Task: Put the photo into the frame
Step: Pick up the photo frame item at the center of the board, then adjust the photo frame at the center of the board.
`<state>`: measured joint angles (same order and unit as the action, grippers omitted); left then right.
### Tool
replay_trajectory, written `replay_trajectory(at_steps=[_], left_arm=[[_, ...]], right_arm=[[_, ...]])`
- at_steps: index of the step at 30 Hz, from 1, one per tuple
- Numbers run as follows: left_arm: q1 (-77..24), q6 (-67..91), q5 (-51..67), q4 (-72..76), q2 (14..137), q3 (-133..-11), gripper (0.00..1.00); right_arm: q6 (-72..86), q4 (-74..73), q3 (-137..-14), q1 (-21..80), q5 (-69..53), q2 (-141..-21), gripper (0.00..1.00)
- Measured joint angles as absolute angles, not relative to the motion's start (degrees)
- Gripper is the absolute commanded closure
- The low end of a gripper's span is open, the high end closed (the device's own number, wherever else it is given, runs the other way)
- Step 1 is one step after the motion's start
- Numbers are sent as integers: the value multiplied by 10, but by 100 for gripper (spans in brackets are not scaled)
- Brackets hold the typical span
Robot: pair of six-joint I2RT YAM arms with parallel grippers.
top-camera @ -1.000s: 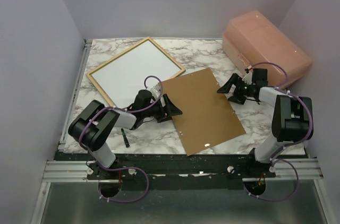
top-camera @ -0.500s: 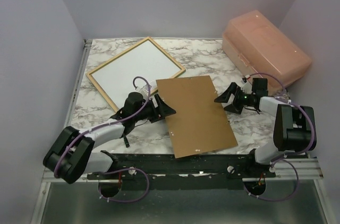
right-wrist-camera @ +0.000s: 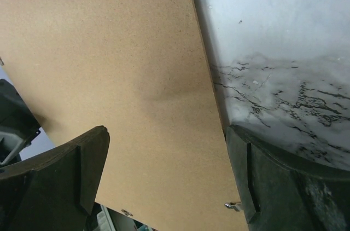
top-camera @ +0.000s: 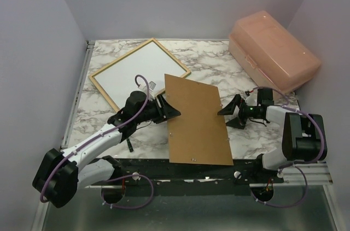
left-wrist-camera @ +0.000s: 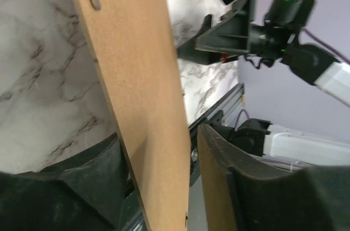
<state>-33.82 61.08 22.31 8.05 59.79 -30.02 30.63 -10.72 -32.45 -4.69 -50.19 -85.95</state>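
Observation:
The frame (top-camera: pixel 121 58) lies at the back left with its pale wood side up. A white sheet (top-camera: pixel 136 72) fills it; no sunset picture shows. The brown backing board (top-camera: pixel 197 121) is raised and tilted over the table's front middle, and overhangs the front edge. My left gripper (top-camera: pixel 170 108) is open with the board's left edge between its jaws; in the left wrist view (left-wrist-camera: pixel 158 138) a gap shows beside the board (left-wrist-camera: pixel 131 78). My right gripper (top-camera: pixel 228 115) is wide open astride the board's right edge, as the right wrist view (right-wrist-camera: pixel 165 132) shows over the board (right-wrist-camera: pixel 109 78).
A pink lidded box (top-camera: pixel 273 50) stands at the back right. A dark green pen (top-camera: pixel 129 144) lies near the front edge under my left arm. Walls close in on both sides.
The board has swung from slanted to nearly square with the table and shifted toward the front edge. My left arm has stretched out with it. My right gripper has moved toward the front, still at the board's right edge.

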Motion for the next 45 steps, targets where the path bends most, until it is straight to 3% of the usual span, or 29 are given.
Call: replay_trajectory(at_steps=[6,9,16,22,29,38,45], left_arm=[[-364,595,195,-16,635,-348,89],[-372,594,185,-45,632,-365,100],[-375,598,155,-134,575,-404,100],[-359,578,90,-259,454,-439,100],[-352,563,-36,-365,291,-493,100],[-351,534,-186,-445,179,-616,100],[-351,500,-236,-447,125,-644,100]], right_arm=[[306,-115,-321,-47,-507,-857,4],[306,-122,-321,-46,-509,-857,4],[298,-164,-328,-44,-502,-846,0],[289,-198,-366,-26,-472,-830,0],[312,-196,-415,78,-414,-842,0],[368,-196,-594,221,-321,-990,2],[395,-203,-815,301,-265,-1159,12]])
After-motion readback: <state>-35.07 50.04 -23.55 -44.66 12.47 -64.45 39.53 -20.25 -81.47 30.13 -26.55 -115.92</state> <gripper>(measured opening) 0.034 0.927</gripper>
